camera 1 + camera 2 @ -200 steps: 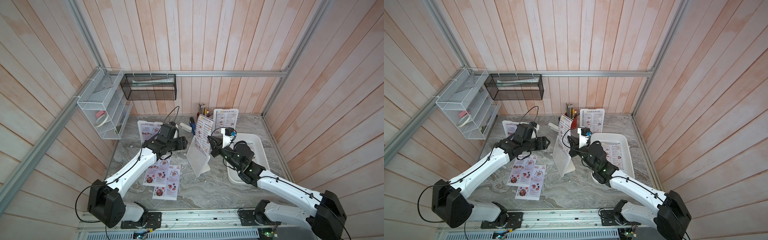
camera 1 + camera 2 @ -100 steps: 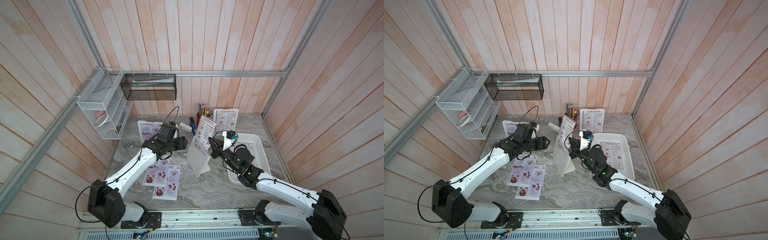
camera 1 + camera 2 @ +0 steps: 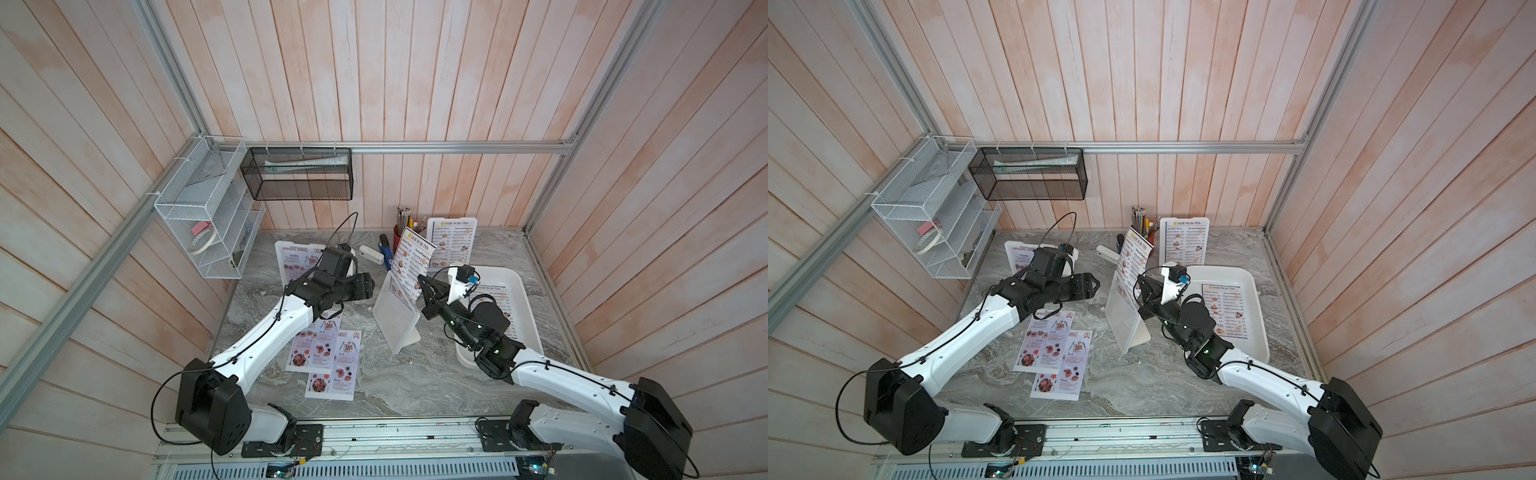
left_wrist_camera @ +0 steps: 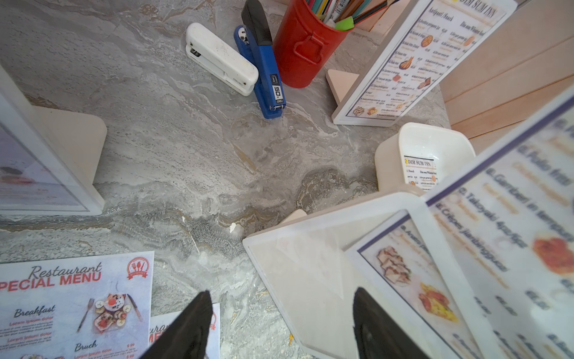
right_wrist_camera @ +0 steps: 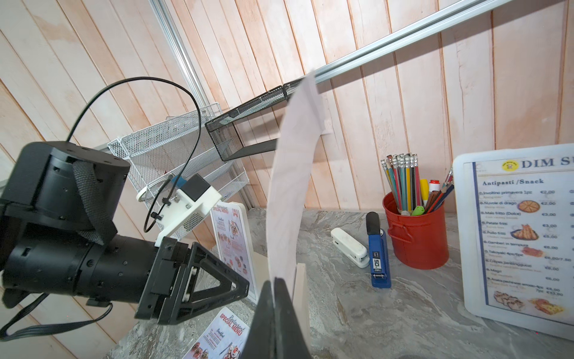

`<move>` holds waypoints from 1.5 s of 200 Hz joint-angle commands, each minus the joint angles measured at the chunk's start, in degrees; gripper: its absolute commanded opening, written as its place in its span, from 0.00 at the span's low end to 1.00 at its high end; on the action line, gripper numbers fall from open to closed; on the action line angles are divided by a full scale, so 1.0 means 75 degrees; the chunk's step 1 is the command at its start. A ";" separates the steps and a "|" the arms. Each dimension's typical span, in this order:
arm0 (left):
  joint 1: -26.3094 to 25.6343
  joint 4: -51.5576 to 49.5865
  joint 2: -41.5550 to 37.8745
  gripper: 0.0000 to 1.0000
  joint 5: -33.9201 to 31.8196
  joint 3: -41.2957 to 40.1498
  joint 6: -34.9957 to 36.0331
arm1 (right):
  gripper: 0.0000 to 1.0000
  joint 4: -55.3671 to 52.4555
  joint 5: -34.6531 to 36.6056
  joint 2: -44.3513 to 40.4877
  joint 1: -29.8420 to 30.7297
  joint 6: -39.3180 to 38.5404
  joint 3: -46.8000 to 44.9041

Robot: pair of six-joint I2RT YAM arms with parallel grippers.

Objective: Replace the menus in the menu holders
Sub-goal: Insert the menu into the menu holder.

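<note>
In the middle of the table stands a white menu holder. A blue-bordered Dim Sum Inn menu sticks up out of it, with its lower corner behind the clear front. My right gripper is shut on this menu's edge; the right wrist view shows its blank back. My left gripper hangs open just left of the holder and holds nothing. Two Special Menu sheets lie flat under the left arm.
A holder with a Dim Sum Inn menu stands at the back wall. Another with a Special Menu stands back left. At the right is a white tray with a Dim Sum sheet. Two staplers lie beside a red pencil cup.
The held menu's top has leaned a little to the right and the right wrist has shifted slightly. The left arm has not moved.
</note>
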 commanded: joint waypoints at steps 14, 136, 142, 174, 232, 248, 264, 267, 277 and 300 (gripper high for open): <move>0.0036 0.0062 0.0103 0.74 0.0026 0.0215 0.0099 | 0.02 0.0784 0.0135 -0.0067 0.0082 0.0090 -0.0239; 0.0035 0.0137 0.0205 0.74 0.0061 0.0225 0.0062 | 0.03 0.1595 -0.0093 0.0010 0.0106 0.0049 -0.0626; 0.0029 0.0148 0.0200 0.74 0.0061 0.0198 0.0052 | 0.03 0.1639 -0.0102 0.0030 0.0107 0.0028 -0.0619; 0.0031 0.0172 0.0219 0.74 0.0084 0.0212 0.0040 | 0.03 0.1788 -0.0109 0.0144 0.0143 -0.0077 -0.0560; 0.0049 0.0184 0.0219 0.74 0.0073 0.0191 0.0057 | 0.03 0.2095 -0.0092 0.0286 0.0141 -0.0173 -0.0609; 0.0051 0.0182 0.0221 0.74 0.0073 0.0184 0.0071 | 0.03 0.2199 -0.0065 0.0302 0.0149 -0.0198 -0.0631; 0.0041 0.0184 0.0244 0.74 0.0073 0.0204 0.0085 | 0.03 0.2303 -0.0050 0.0305 0.0153 -0.0206 -0.0663; 0.0052 0.0181 0.0255 0.74 0.0073 0.0209 0.0078 | 0.03 0.2309 -0.0047 0.0302 0.0158 -0.0212 -0.0663; 0.0052 0.0184 0.0265 0.74 0.0078 0.0225 0.0083 | 0.03 0.2332 -0.0070 0.0291 0.0155 -0.0236 -0.0685; 0.0052 0.0184 0.0264 0.74 0.0070 0.0237 0.0081 | 0.06 0.2431 -0.0164 0.0304 0.0157 -0.0235 -0.0790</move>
